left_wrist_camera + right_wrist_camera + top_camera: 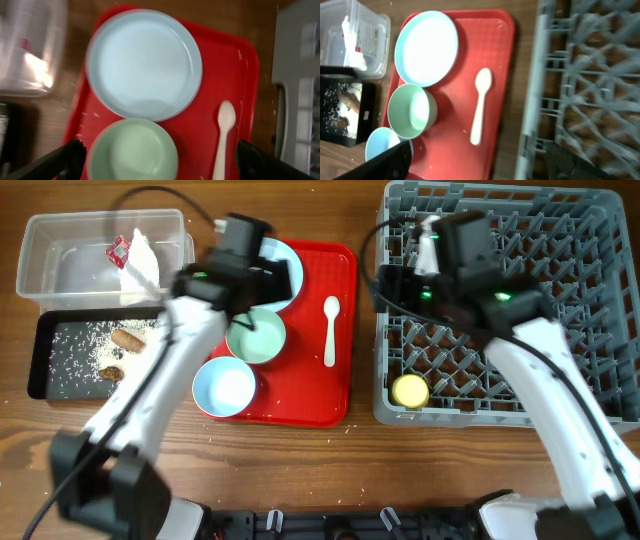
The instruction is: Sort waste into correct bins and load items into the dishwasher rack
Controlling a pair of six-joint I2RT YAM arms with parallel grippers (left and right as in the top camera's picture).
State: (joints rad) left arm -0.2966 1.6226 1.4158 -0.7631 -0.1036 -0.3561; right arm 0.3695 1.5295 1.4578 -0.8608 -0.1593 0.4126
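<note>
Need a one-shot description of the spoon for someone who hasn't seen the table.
Find the red tray mid-table, left of the big grey rack. The spoon lies on the tray's right side, handle toward the robot. It is the only white, slender thing there; the plate, green bowl and blue bowl beside it are round.

We see crumpled paper (141,268) and red wrapper (119,248) in the clear tub (65,265); rice (75,352), brown stick (128,338) and lump (110,372) in the black tray (38,360). The plate (144,65), green bowl (256,338), blue bowl (224,387) and spoon (330,330) are on the red tray (300,395), and the yellow cup (409,391) is in the grey rack's (580,240) near-left corner.
</note>
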